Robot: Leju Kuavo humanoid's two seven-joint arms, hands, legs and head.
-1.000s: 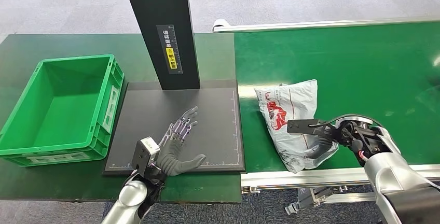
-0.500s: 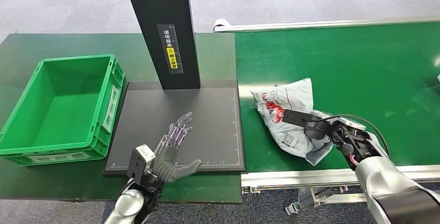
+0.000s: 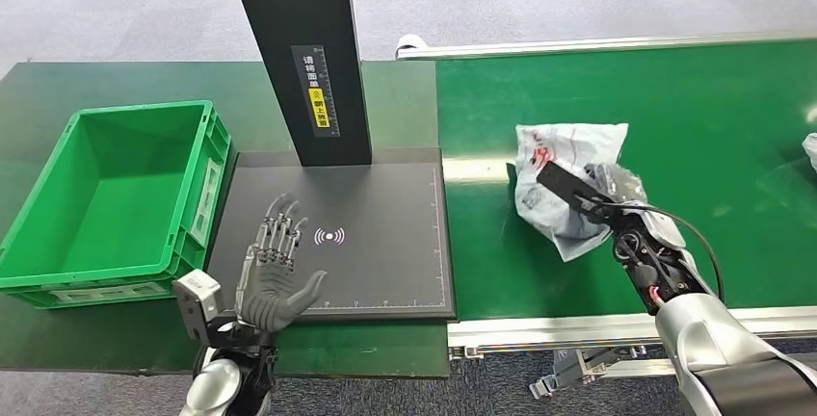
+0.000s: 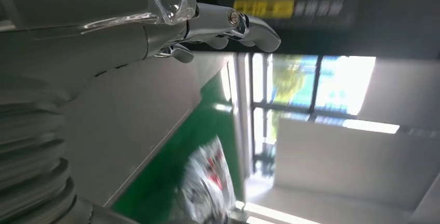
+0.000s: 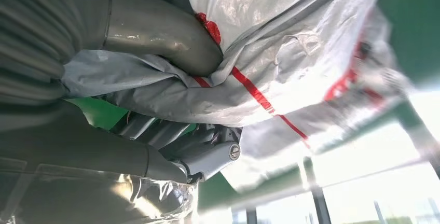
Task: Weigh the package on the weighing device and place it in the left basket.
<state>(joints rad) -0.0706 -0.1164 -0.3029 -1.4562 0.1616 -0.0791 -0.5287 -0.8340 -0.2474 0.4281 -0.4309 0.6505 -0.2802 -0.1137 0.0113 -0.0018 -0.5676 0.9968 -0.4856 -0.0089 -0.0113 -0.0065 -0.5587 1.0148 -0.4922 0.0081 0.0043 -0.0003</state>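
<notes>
While we look down from the head view, each line reads as follows.
Right hand: our right hand (image 3: 605, 188) grips the package (image 3: 564, 161), thumb (image 5: 166, 37) pressed into its crumpled grey plastic and fingers (image 5: 207, 151) curled under it.
Package: a grey bag with red print, raised off the green conveyor belt (image 3: 674, 108), right of the weighing device (image 3: 385, 243).
Left hand: our left hand (image 3: 275, 276) holds nothing, fingers spread wide over the scale's near left corner.
Weighing device: a black plate with a black upright post (image 3: 301, 50).
Left basket: the green basket (image 3: 207, 180) stands just beside the plate's left edge.
</notes>
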